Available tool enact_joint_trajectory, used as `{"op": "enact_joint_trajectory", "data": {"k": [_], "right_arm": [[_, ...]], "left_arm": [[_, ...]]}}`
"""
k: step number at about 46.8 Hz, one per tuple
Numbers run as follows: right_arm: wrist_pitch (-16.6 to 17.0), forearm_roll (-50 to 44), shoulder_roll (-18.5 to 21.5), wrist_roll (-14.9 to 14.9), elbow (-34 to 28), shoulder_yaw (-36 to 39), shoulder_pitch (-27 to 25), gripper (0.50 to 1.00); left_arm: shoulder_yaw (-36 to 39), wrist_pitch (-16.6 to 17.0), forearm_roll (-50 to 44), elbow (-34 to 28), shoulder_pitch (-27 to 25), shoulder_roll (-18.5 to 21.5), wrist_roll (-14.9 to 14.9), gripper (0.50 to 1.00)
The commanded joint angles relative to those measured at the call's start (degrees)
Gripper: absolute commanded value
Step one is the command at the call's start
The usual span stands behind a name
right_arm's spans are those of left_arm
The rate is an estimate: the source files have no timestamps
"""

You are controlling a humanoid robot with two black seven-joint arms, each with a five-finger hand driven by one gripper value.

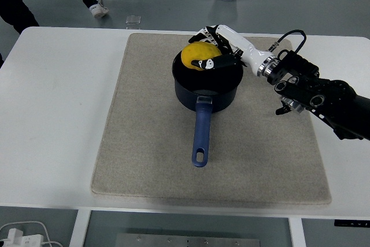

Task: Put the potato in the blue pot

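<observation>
Placing step: right hand [215,47] clasps potato [198,55] over pot [207,85], 12 o'clock rim. Next: release.

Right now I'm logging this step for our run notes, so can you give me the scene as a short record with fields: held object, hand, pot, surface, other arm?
held object: round yellow potato, over the pot's far rim, not yet released
hand: right hand, fingers curled around the potato
pot: dark blue metal pot, upright, long blue handle pointing toward the table's near edge
surface: beige rectangular mat on the white table
other arm: left arm not in view
</observation>
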Motion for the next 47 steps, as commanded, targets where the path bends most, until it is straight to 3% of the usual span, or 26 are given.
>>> {"op": "enact_joint_trajectory", "data": {"k": [1,34,38,44,47], "right_arm": [[0.0,0.3,-0.2,0.0,0.0,0.0,0.3,0.930],[0.0,0.4,-0.7,-0.4,0.0,0.1,0.7,0.932],[0.0,2.5,-0.8,-4.3,-0.1,1.4,0.7,0.932],[0.1,13.2,-1.8,-10.1,-0.1,9.0,0.7,0.930],[0.0,18.8,-2.0,-14.6,-0.2,12.5,0.6,0.930]], "left_arm": [[0.0,0.0,0.0,0.0,0.0,0.0,0.0,0.996],[0.0,0.0,0.0,0.0,0.0,0.0,0.0,0.996],[0.0,0.0,0.0,0.0,0.0,0.0,0.0,0.996],[0.0,0.0,0.0,0.0,0.0,0.0,0.0,0.996],[0.0,0.0,0.0,0.0,0.0,0.0,0.0,0.996]]}}
